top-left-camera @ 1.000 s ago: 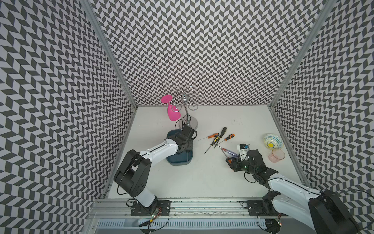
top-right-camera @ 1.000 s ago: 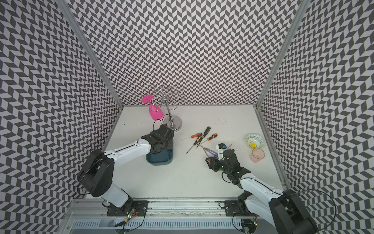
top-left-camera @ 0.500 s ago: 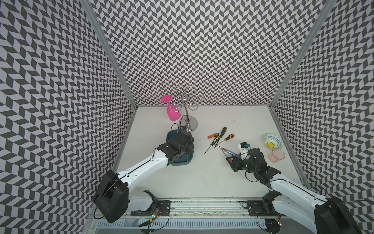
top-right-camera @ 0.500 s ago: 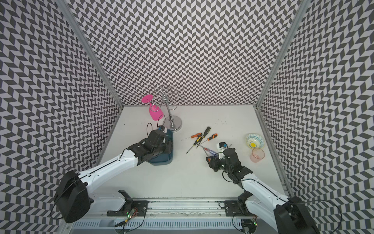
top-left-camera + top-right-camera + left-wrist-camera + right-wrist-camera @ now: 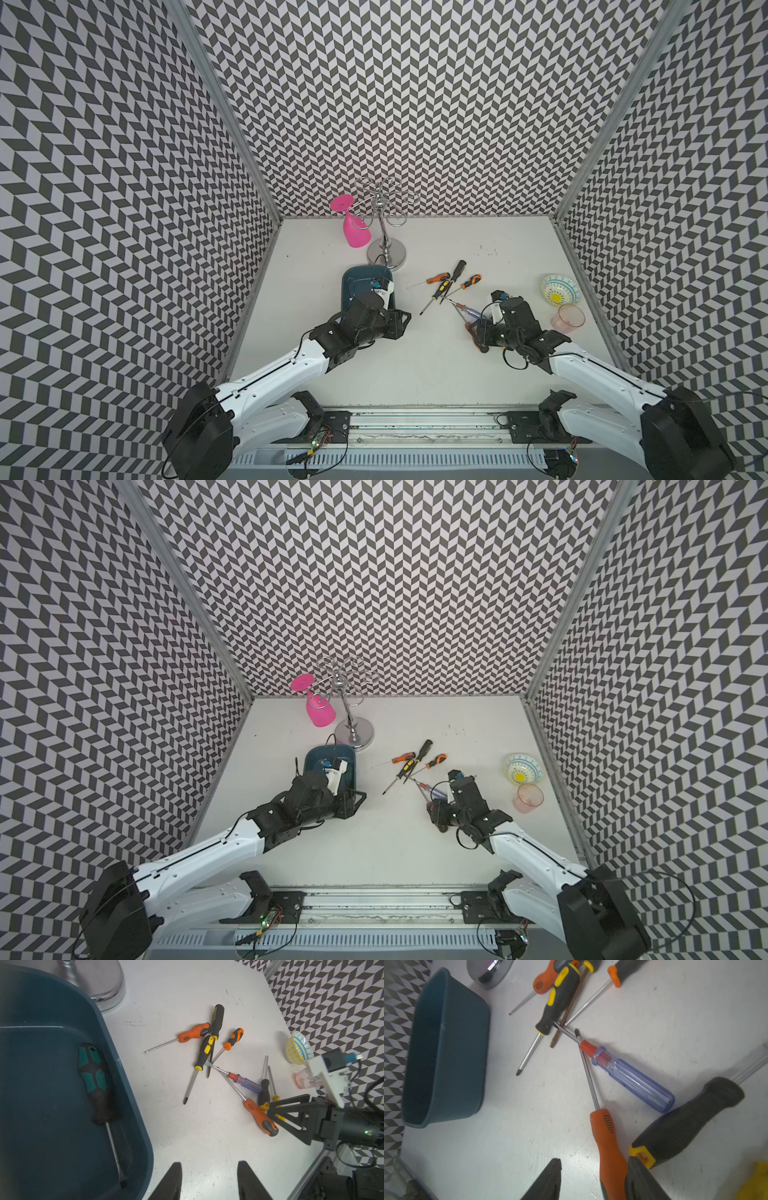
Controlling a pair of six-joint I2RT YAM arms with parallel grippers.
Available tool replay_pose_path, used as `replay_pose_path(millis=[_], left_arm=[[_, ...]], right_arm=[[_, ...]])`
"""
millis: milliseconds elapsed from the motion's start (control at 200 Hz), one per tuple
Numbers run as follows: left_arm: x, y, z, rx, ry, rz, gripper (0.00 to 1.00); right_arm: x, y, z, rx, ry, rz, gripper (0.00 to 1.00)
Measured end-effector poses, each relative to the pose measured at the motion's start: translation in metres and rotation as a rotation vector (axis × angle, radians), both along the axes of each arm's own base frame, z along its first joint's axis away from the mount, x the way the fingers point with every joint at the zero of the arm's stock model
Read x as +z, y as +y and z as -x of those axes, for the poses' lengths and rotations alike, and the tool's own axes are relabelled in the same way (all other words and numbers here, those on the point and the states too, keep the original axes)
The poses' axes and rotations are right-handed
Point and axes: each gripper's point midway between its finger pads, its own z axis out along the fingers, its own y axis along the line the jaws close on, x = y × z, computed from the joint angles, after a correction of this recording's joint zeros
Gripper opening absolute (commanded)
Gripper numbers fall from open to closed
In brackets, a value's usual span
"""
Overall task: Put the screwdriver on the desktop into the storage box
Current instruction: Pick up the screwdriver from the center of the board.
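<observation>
Across the white desktop (image 5: 415, 374), the biggest thing is the dark teal box (image 5: 348, 282), standing left of the middle and nearer the left edge than the right. Just behind it, toward the back edge, a silver stand (image 5: 386, 251) rests on its round base. The left claw (image 5: 208, 1167) hangs above bare desktop just beside the box's right-hand wall, its jaws apart with nothing between them. The right claw (image 5: 593, 1167) is low over the desktop toward the right edge, its jaws also apart. An orange-handled screwdriver (image 5: 608, 1140) lies between them, its handle against one finger while the other finger stands clear of it. A pink glass (image 5: 355, 232) hangs upside down from the stand. By the right edge sit a patterned bowl (image 5: 561, 289) and, just in front of it, a pink cup (image 5: 568, 318). One green-handled screwdriver (image 5: 93, 1076) lies on the floor of the box. On the desktop, a black-handled screwdriver (image 5: 685, 1124) lies just beside the orange handle. A blue-handled screwdriver (image 5: 633, 1078) has its shaft crossing the orange one's. Four more screwdrivers (image 5: 204, 1053) lie in a loose heap between the box and the right claw.
</observation>
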Motion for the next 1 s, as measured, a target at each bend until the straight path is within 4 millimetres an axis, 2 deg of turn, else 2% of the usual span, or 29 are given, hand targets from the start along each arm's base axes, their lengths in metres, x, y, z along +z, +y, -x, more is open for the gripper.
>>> replay_pose_path(millis=[461, 711, 1001], left_arm=[[-0.005, -0.006, 0.004, -0.028, 0.003, 0.034, 0.47], [-0.003, -0.009, 0.003, -0.036, -0.004, 0.046, 0.47], [-0.015, -0.012, 0.004, -0.042, 0.030, 0.039, 0.47]], right_arm=[[-0.029, 0.004, 0.023, 0.016, 0.093, 0.114, 0.47], [-0.030, 0.017, 0.025, 0.047, 0.085, 0.143, 0.47], [-0.031, 0.028, 0.029, 0.077, 0.072, 0.181, 0.47]])
